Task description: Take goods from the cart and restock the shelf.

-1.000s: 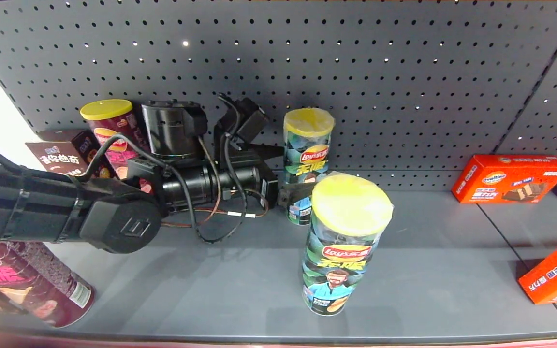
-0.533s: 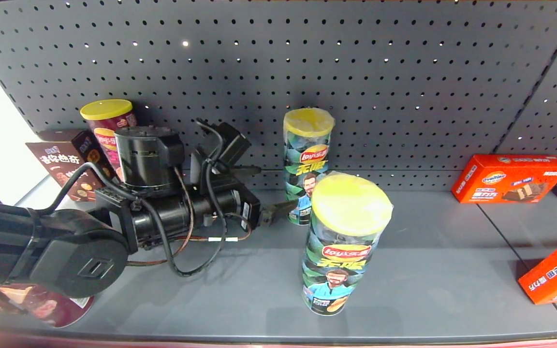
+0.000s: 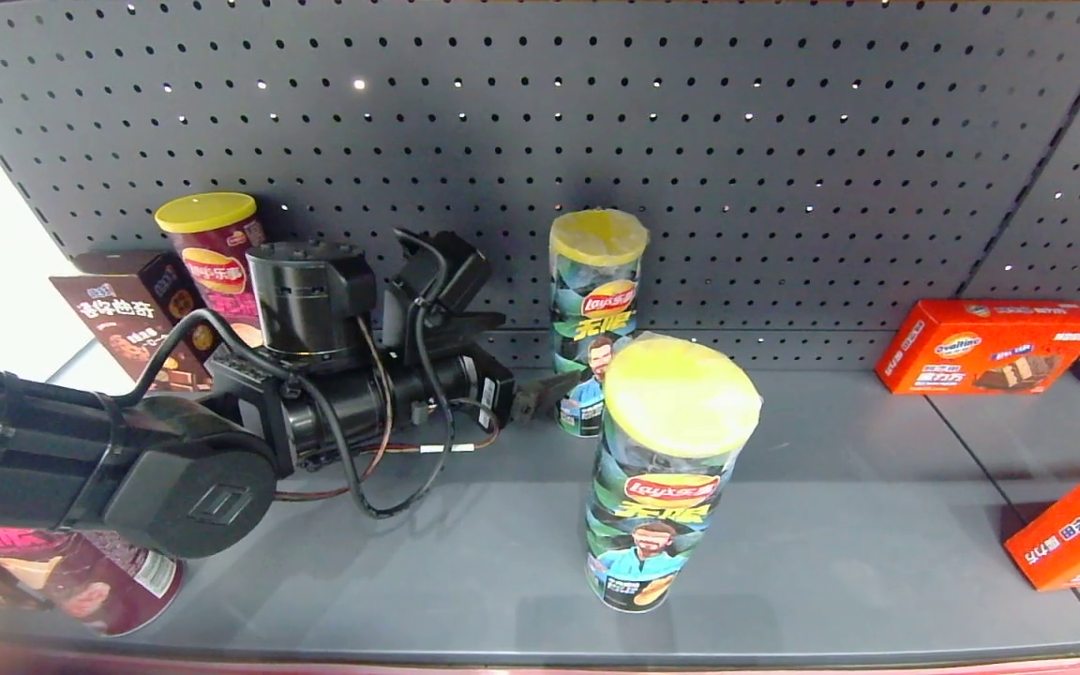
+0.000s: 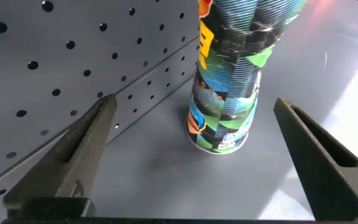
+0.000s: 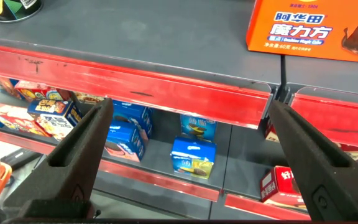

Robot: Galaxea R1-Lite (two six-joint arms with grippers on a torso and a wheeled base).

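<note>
Two green-and-blue chip cans with yellow lids stand upright on the grey shelf point(image 3: 840, 525). The rear can point(image 3: 596, 309) is against the pegboard panel, and the front can point(image 3: 662, 469) is nearer the shelf's edge. My left gripper point(image 3: 526, 361) lies low over the shelf just left of the rear can, open and empty. In the left wrist view the rear can point(image 4: 225, 93) stands a short way beyond the left gripper point(image 4: 196, 107), apart from both fingers. My right gripper point(image 5: 191, 107) hangs open and empty in front of the red price rail point(image 5: 166, 81).
A maroon can point(image 3: 212, 248) and a brown box point(image 3: 123, 319) stand at the back left. Another maroon can point(image 3: 90, 581) stands at the front left. Orange boxes point(image 3: 990, 342) point(image 3: 1079, 544) sit on the right. Blue and red boxes point(image 5: 191, 155) stand on the lower shelf.
My left gripper has drawn back leftwards from around the rear can, then edged slightly towards it again. The rear can stays upright where it was. The front can has not moved.
</note>
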